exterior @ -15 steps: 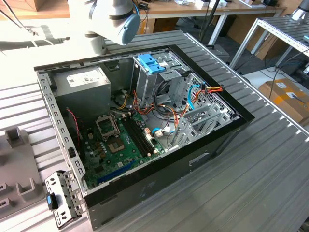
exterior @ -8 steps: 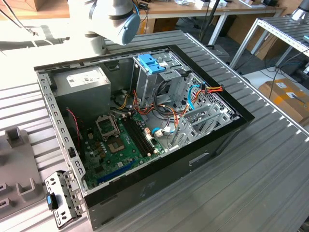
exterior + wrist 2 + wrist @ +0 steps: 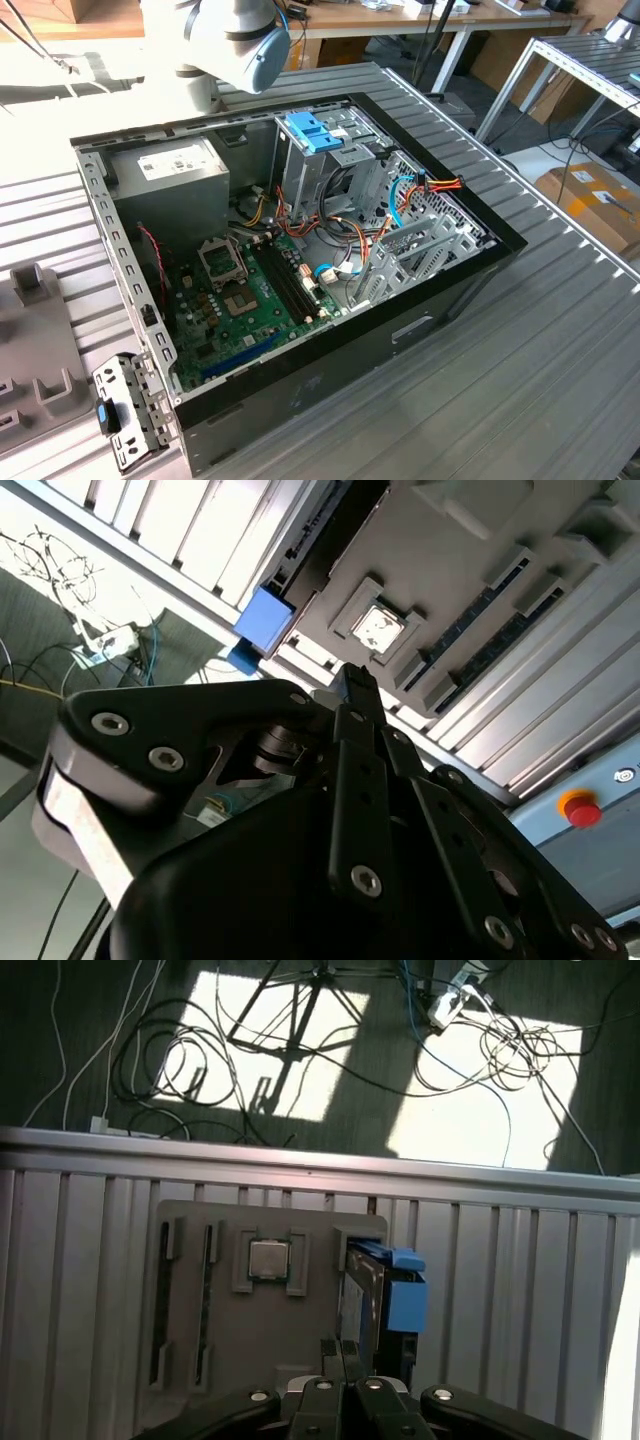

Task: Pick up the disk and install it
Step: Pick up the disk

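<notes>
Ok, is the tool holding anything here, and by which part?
Nothing is held. The tool is shut and empty; the disk stands on edge in the grey tray.

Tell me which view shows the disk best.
The first wrist view: the disk sits at the side of the tray, metal body and blue rail both in sight. The second wrist view catches its blue rail past the gripper. The exterior view takes in the open case.
</notes>
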Tool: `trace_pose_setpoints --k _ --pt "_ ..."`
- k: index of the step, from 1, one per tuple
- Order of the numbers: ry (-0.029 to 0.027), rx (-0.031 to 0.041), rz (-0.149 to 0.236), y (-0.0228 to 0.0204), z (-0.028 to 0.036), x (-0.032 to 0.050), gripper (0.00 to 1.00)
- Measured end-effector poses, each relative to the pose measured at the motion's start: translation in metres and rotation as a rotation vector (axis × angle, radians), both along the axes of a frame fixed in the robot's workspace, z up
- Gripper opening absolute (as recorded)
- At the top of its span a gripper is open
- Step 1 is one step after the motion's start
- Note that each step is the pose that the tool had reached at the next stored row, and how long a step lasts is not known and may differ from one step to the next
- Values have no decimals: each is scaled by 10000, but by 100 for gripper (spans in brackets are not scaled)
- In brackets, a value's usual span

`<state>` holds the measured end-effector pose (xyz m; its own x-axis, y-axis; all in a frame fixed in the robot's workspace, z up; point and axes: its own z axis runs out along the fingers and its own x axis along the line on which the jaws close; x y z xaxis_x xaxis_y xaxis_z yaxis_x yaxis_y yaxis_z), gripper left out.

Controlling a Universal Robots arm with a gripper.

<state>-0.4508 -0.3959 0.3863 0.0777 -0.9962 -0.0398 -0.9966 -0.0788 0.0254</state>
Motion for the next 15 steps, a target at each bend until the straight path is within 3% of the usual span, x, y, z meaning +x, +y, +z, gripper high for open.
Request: trace_pose_setpoints --k 15 --pt "1 0 816 0 0 0 11"
